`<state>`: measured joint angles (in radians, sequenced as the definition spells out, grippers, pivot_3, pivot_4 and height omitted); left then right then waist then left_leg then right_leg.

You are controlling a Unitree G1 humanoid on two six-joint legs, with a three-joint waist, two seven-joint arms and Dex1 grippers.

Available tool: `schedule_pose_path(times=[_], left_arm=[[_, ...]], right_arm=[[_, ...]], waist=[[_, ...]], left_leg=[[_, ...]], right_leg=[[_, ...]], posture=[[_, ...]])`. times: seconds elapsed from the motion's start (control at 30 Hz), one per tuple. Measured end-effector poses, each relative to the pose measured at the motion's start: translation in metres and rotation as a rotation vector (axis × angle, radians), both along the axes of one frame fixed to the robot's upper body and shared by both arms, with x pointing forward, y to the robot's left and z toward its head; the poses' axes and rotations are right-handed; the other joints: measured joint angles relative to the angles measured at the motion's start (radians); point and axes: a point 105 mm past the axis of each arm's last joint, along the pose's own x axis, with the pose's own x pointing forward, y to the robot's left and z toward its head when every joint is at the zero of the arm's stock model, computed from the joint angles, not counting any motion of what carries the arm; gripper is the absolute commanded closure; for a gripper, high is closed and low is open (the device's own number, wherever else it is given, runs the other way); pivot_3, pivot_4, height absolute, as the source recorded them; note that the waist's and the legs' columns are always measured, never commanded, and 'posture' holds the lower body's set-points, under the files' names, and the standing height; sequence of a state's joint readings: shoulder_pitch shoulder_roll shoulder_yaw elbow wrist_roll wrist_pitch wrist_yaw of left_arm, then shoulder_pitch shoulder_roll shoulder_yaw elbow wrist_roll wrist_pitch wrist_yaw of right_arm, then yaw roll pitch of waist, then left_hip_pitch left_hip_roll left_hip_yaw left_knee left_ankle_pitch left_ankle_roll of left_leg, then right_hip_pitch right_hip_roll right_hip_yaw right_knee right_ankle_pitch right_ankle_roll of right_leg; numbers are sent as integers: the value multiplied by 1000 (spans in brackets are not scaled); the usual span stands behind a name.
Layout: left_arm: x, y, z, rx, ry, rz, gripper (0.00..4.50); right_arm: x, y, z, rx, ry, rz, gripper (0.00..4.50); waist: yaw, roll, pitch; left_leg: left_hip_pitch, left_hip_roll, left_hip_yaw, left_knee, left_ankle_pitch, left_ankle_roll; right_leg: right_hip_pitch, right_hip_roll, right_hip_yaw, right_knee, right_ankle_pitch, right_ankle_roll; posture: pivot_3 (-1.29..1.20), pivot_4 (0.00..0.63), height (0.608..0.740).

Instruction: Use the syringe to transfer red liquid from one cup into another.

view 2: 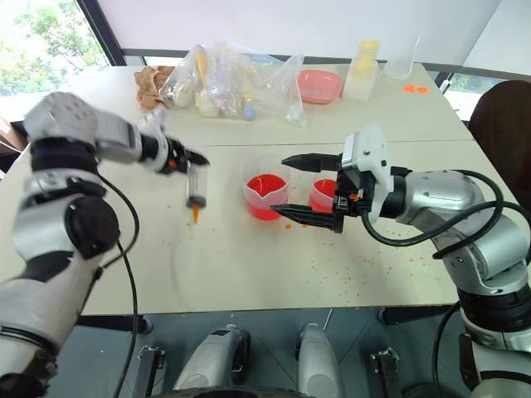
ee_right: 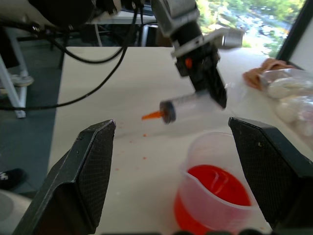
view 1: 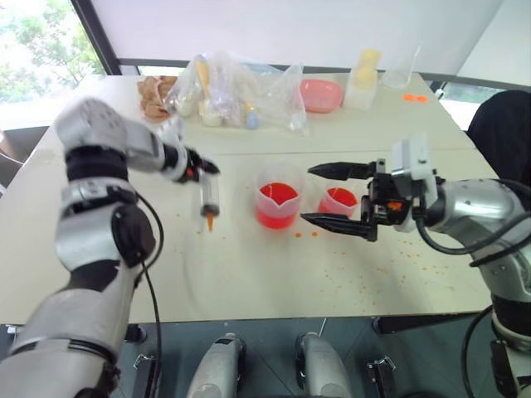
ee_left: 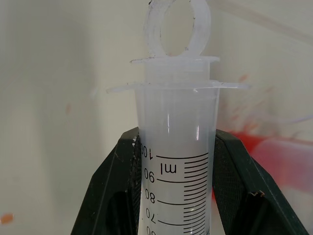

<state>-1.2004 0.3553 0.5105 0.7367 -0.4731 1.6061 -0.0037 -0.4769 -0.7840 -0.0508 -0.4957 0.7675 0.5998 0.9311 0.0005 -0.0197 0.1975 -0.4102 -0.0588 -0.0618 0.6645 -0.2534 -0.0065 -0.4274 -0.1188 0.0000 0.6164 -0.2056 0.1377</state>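
Here the syringe (view 1: 209, 199) hangs above the table (view 1: 249, 274), orange tip down, its clear barrel clamped between the two black fingers of the left gripper (view 1: 202, 170) — off to the left of the spouted beaker (view 1: 277, 205). The beaker holds red liquid (view 1: 276, 217) and stands just beside the smaller cup (view 1: 338, 201), which also has red in it. The right gripper (view 1: 336, 196) sits level by the cups with its jaws wide apart, holding nothing — one finger behind the smaller cup, the other in front; orange droplets (view 1: 305, 235) speckle the tabletop nearby.
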Motion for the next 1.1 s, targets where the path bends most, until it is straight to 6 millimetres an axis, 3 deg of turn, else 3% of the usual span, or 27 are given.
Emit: schedule_pose_path(times=[0.13,0.27,0.37,0.4,0.67,0.73,0.87,0.93,1.1], left_arm=[[-3,-10,-13,-34,-36,43,3060],[-6,-5,-16,-13,-73,108,1271],[-6,-1,-13,3,-96,133,188],[-7,-1,-12,-1,-101,132,37],[-10,1,-6,-16,-131,129,37],[-10,10,11,18,-217,147,37],[-14,59,62,257,-605,242,37],[-24,70,76,338,-763,210,37],[-53,73,58,455,-937,31,37]], right_arm=[[-1,8,-7,6,23,28,642],[0,12,-10,5,28,31,593],[0,12,-11,3,27,28,593],[1,12,-11,4,28,26,593],[5,8,-14,2,37,-9,593],[7,0,-16,4,48,-49,593],[11,-26,-11,49,65,-176,593],[13,-42,-7,98,76,-258,593],[8,-80,-1,183,85,-455,593]], waist=[[8,0,0],[9,0,0],[9,0,0],[10,0,0],[10,0,0],[10,0,0],[3,0,-1],[6,2,-2],[15,2,-2]], left_leg=[[0,0,0,-1,1,-1],[0,0,0,-1,1,-2],[0,0,1,-1,1,-2],[0,0,1,-1,1,-2],[1,-1,1,-1,1,-3],[0,-1,1,-1,1,-3],[1,0,2,-3,4,-8],[1,1,2,-4,4,-8],[1,1,3,-4,1,-2]], right_leg=[[-1,0,0,0,0,0],[-1,0,0,0,1,-1],[-1,0,0,0,1,-1],[-1,0,0,0,1,-1],[-1,0,0,1,1,-1],[-1,0,1,1,1,-1],[-1,0,2,0,1,-2],[-1,0,3,-1,1,-2],[0,0,3,-4,-1,-8]], posture=[[0,150,740],[0,150,740],[0,150,740],[0,150,740],[0,150,740],[0,150,740],[0,150,740],[0,150,740],[0,150,740]])
